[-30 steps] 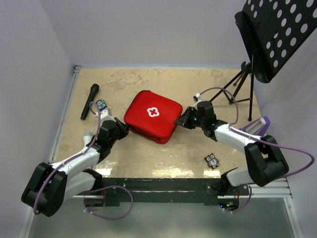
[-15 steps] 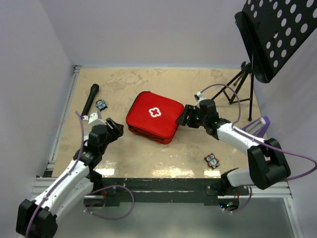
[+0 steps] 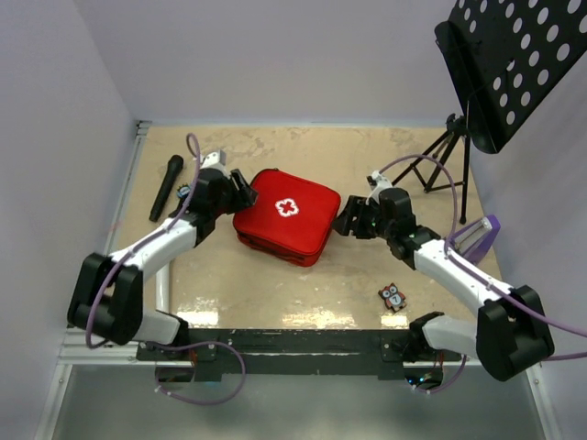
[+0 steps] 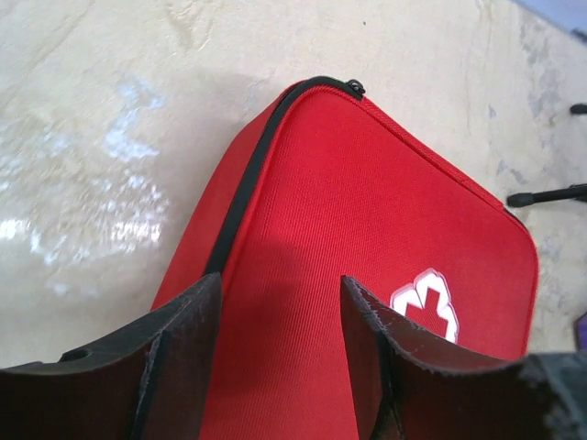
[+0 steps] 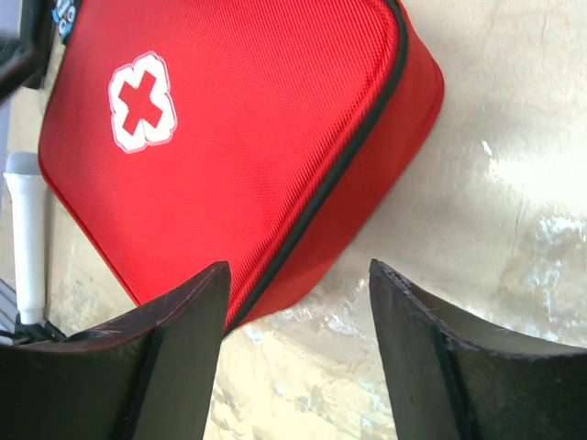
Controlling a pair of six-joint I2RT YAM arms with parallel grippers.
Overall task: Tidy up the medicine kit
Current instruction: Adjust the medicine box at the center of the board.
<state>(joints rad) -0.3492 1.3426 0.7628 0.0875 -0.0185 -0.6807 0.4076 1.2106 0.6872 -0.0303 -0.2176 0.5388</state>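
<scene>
Left gripper [image 3: 240,190] and right gripper [image 3: 345,220], both wide and empty, flank the shut kit [image 3: 284,215] lying mid-table [image 3: 367,156]; turning it straight seems next, which calls for pushing its sides.

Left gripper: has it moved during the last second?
Yes. The left gripper has swung from the kit's near-left corner to its far-left corner, ending level with the microphone, which stayed put.

I see my right claw [image 5: 298,275] with its two black fingers [image 5: 179,348] spread wide, gripping nothing. Past them lies the red rounded-square fabric zip case [image 5: 248,137], zipped shut, with its white cross facing up and a black zipper line, flat on the beige marbled worktop [image 5: 514,119].
</scene>
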